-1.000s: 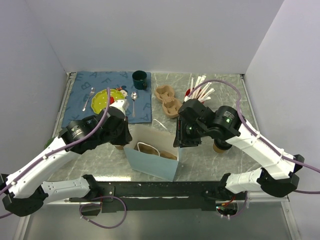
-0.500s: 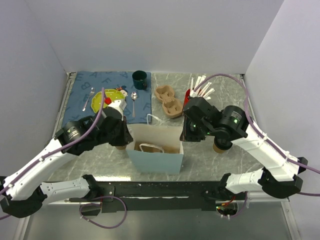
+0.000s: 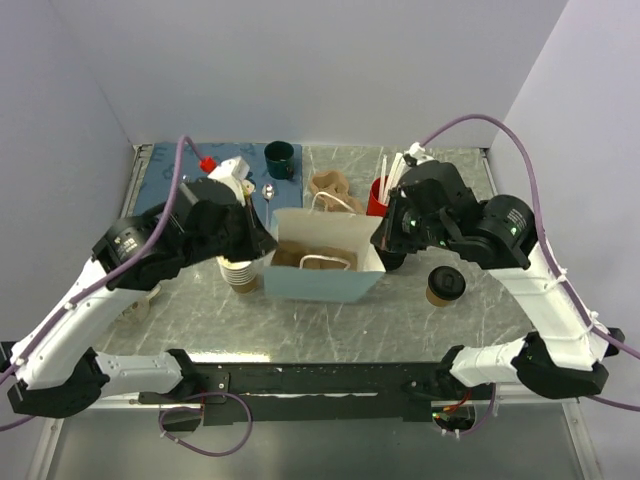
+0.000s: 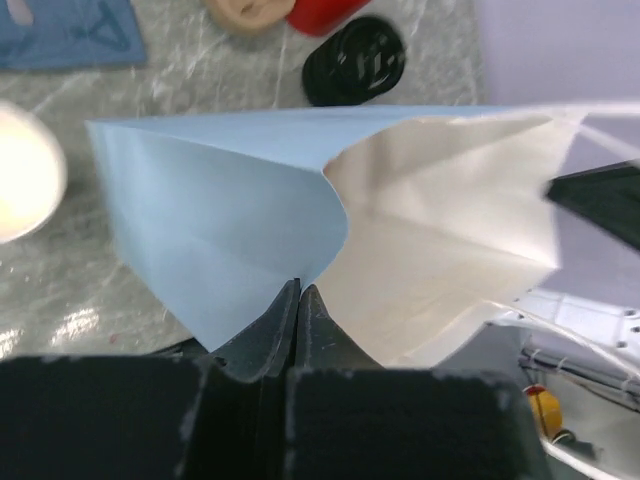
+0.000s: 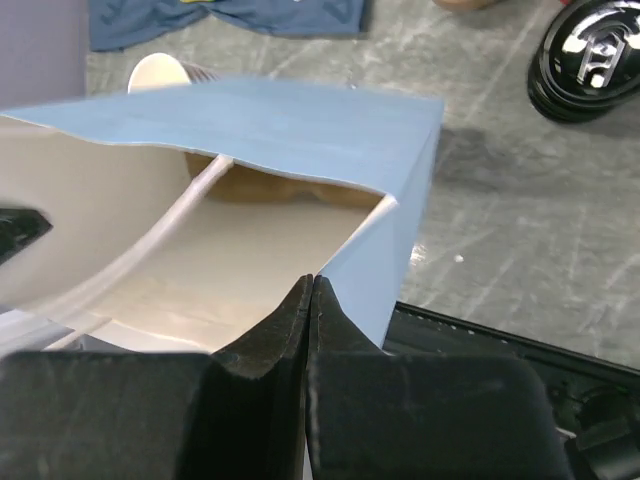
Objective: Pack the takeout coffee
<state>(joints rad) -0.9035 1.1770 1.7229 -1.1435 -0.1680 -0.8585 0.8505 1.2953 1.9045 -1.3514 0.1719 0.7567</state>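
The takeout coffee [image 3: 445,284], a brown paper cup with a black lid [image 5: 590,55], stands on the table to the right of a light blue paper bag [image 3: 325,282]. The bag is held upright off the table with its mouth spread wide and white inside [image 5: 150,250]. My left gripper [image 4: 300,290] is shut on the rim at the bag's left end [image 3: 268,240]. At the opposite end, my right gripper [image 5: 312,285] is shut on the rim [image 3: 382,240]. A black can shows beyond the bag in the left wrist view. Something brown lies in the bag's bottom [image 5: 290,190].
A lidless paper cup [image 3: 238,272] stands just left of the bag. Behind the bag are a pulp cup carrier [image 3: 335,185], a red cup of white sticks [image 3: 381,195] and a dark green mug [image 3: 279,158]. A blue placemat [image 3: 165,175] lies at the far left.
The right gripper has shut on the bag's right rim. Both arms have carried the bag away from the near edge and pulled its mouth wide open.
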